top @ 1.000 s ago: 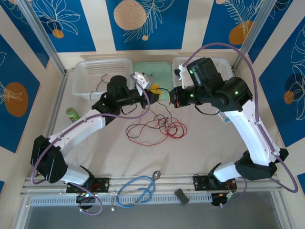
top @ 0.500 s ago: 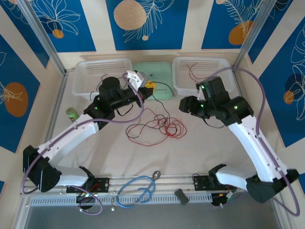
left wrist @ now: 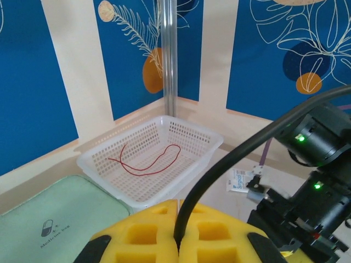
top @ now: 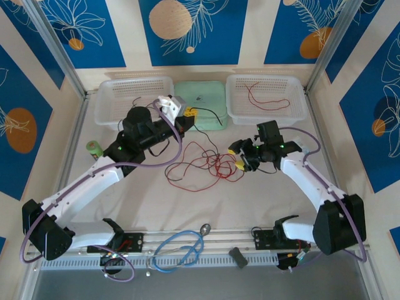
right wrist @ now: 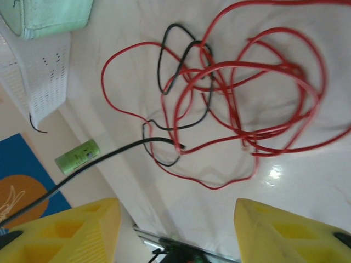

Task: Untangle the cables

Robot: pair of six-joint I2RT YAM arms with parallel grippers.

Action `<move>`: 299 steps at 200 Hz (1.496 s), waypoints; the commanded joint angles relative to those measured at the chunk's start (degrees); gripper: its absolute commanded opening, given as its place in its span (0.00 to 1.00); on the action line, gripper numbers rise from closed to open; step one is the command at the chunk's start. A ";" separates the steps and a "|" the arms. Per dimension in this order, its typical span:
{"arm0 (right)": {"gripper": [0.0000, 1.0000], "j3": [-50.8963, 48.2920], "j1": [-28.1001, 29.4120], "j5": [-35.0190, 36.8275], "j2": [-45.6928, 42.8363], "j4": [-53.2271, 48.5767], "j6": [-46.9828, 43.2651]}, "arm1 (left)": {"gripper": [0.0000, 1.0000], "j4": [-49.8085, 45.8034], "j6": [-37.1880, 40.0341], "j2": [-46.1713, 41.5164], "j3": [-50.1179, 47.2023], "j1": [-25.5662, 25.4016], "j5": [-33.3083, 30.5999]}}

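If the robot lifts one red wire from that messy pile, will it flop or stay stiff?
Probably floppy: the red cables lie in loose curls. Likely very light, being so thin. The loops cross each other and a black cable, so neighbours would probably drag along.

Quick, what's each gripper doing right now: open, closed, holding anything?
Left gripper: closed on a black cable.
Right gripper: open, holding nothing.

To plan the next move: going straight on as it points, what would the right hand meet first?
Most likely the tangled cables on the table, straight ahead of the open right hand; depth unclear.
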 commanded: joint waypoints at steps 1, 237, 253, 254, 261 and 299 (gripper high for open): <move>0.57 -0.21 1.34 -1.93 3.86 7.35 5.17 | 0.00 1.66 -1.11 -1.38 -0.66 -0.59 -0.31; 0.05 -10.29 2.47 5.95 7.66 6.61 2.23 | 0.00 -9.10 13.26 -4.12 10.20 1.38 -24.53; 0.20 -9.87 2.82 5.74 7.78 5.79 0.93 | 0.00 -12.29 9.08 -1.49 13.84 4.49 -29.18; 0.21 -9.84 2.89 5.74 7.72 5.72 0.82 | 0.00 -12.57 8.68 -1.39 14.10 4.71 -29.29; 0.28 -9.50 2.94 5.83 7.65 5.17 0.11 | 0.00 -14.64 6.14 -0.17 15.91 6.35 -29.65; 0.61 -8.94 3.22 7.23 4.77 2.09 -4.30 | 0.00 -23.77 -5.87 5.79 23.67 16.19 -26.53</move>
